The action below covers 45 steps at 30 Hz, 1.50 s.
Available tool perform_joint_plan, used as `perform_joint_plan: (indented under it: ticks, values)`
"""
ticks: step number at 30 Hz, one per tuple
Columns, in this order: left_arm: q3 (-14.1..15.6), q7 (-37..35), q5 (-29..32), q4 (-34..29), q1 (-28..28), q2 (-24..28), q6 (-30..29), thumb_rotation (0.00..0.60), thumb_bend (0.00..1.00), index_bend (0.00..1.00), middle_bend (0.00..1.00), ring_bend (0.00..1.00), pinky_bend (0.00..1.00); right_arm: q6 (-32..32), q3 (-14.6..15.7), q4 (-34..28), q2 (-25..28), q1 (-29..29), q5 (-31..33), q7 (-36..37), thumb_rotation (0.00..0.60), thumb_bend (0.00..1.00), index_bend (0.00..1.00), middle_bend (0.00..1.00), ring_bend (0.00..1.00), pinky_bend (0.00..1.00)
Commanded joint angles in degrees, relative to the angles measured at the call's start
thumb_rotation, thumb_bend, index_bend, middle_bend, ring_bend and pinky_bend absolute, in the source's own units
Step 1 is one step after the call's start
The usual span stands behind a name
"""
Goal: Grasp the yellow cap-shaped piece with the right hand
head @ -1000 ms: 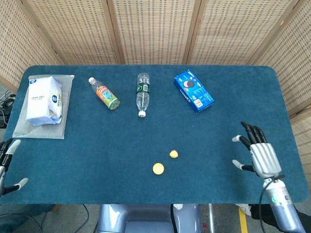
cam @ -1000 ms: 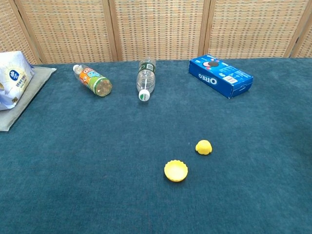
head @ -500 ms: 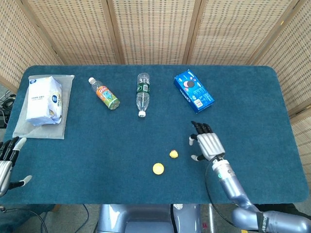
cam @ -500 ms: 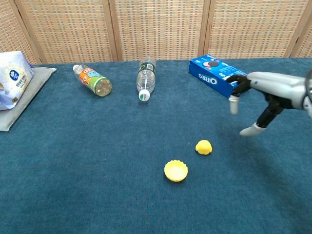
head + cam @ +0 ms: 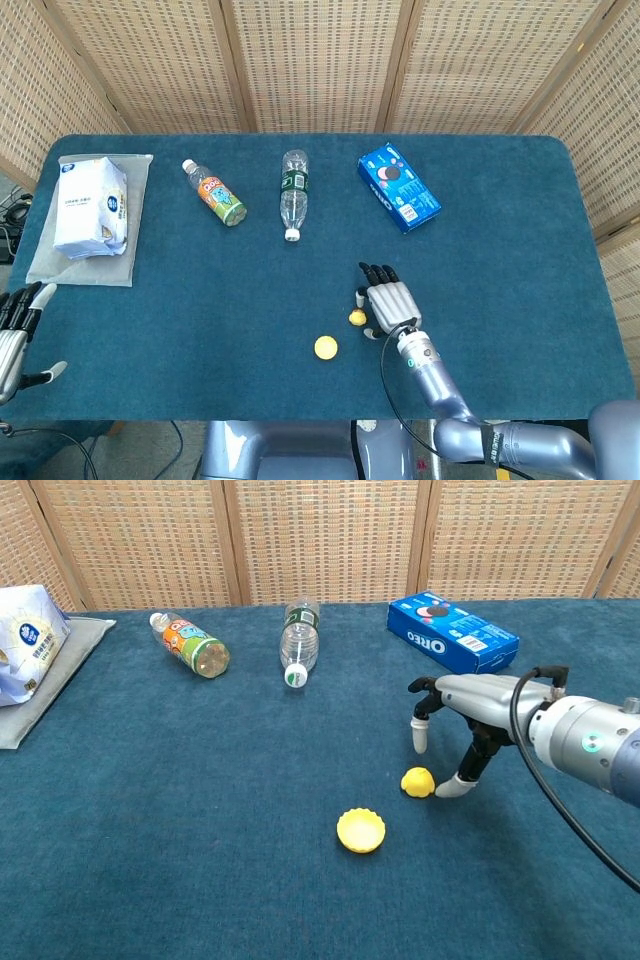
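Observation:
Two yellow pieces lie on the blue table. One is a small domed piece (image 5: 357,317) (image 5: 418,781). The other is a round scalloped piece (image 5: 325,347) (image 5: 361,831), hollow side up, a little nearer the front and to the left. My right hand (image 5: 388,300) (image 5: 470,710) hovers just right of the domed piece, fingers spread and holding nothing. Its thumb tip is down beside the piece, and I cannot tell if they touch. My left hand (image 5: 15,330) hangs off the table's front left corner with fingers apart, seen only in the head view.
Along the back lie a blue Oreo box (image 5: 399,187) (image 5: 453,632), a clear water bottle (image 5: 293,193) (image 5: 298,643), an orange-label bottle (image 5: 214,192) (image 5: 190,644) and a tissue pack (image 5: 90,205) on a grey mat (image 5: 75,268). Wicker screens stand behind the table.
My right hand has swept from the table's right side leftward to the domed yellow piece and lowered beside it. The yellow pieces have not moved. The left hand barely shifted.

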<state>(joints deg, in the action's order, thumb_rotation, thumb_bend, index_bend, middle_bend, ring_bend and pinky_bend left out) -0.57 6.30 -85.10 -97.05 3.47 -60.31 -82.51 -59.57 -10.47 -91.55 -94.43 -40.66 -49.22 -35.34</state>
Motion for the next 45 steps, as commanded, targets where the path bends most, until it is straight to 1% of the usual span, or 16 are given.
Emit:
perform_joint_plan:
  ticks: [1,4,9,16,20,23,28,33,36,37,42,45]
  values:
    - [0.11,0.04,-0.14,-0.01,0.00,-0.01,-0.04,0.600,0.00,0.00,0.00,0.00,0.00,0.00,0.19,1.11,-0.88,-0.55,1.10,-0.77,0.600,0.14,0.44,0.00,0.00,0.00]
    - [0.18,0.11,-0.20,-0.04,0.00,-0.03,-0.10,0.600,0.00,0.00,0.00,0.00,0.00,0.15,0.33,2.16,-1.55,-1.11,1.83,-1.57,0.600,0.16,0.44,0.00,0.00,0.00]
    - [0.30,0.18,-0.17,-0.11,0.18,-0.06,0.23,0.600,0.00,0.00,0.00,0.00,0.00,-0.04,0.85,4.09,-2.76,-1.98,2.62,-3.33,0.600,0.17,0.44,0.00,0.00,0.00]
    - [0.22,-0.12,0.23,0.02,0.49,-0.06,0.72,0.600,0.00,0.00,0.00,0.00,0.00,0.66,1.03,5.58,-3.92,-2.69,4.40,-4.01,0.600,0.18,0.45,0.00,0.00,0.00]
    - [0.31,0.02,0.29,0.02,0.70,-0.12,1.11,0.600,0.00,0.00,0.00,0.00,0.00,1.09,0.81,6.16,-4.34,-2.97,4.66,-3.40,0.600,0.20,0.49,0.00,0.00,0.00]
    - [0.33,0.10,0.26,0.02,0.70,-0.14,1.01,0.600,0.00,0.00,0.00,0.00,0.00,0.86,0.82,6.14,-4.45,-3.02,4.47,-3.25,0.600,0.23,0.52,0.00,0.00,0.00]
    - [0.40,0.17,0.29,0.07,0.70,-0.20,1.01,0.600,0.00,0.00,0.00,0.00,0.00,0.34,0.52,5.50,-4.30,-2.99,4.18,-2.73,0.600,0.26,0.55,0.00,0.00,0.00]
    - [0.45,0.36,0.21,0.06,0.73,-0.26,0.95,0.600,0.00,0.00,0.00,0.00,0.00,-0.44,0.25,2.60,-2.57,-2.80,3.15,-2.30,0.600,0.27,0.55,0.00,0.00,0.00]
    - [0.58,0.61,0.10,0.00,0.78,-0.34,1.05,0.600,0.00,0.00,0.00,0.00,0.00,-0.25,0.17,-1.81,-0.31,-2.52,1.36,-0.97,0.600,0.28,0.55,0.00,0.00,0.00]
    - [0.61,0.75,0.05,-0.03,0.81,-0.39,1.07,0.600,0.00,0.00,0.00,0.00,0.00,-0.18,0.28,-3.97,0.83,-2.47,0.33,-0.68,0.600,0.28,0.55,0.00,0.00,0.00]
    - [0.78,1.12,-0.36,-0.27,0.78,-0.43,0.84,0.600,0.00,0.00,0.00,0.00,0.00,-0.56,1.41,-10.44,3.48,-2.47,-3.41,-0.89,0.600,0.28,0.55,0.00,0.00,0.00]
    - [0.92,1.15,-0.58,-0.32,0.69,-0.41,0.67,0.600,0.00,0.00,0.00,0.00,0.00,-0.64,2.32,-12.69,3.70,-2.60,-4.32,-1.49,0.600,0.28,0.55,0.00,0.00,0.00]
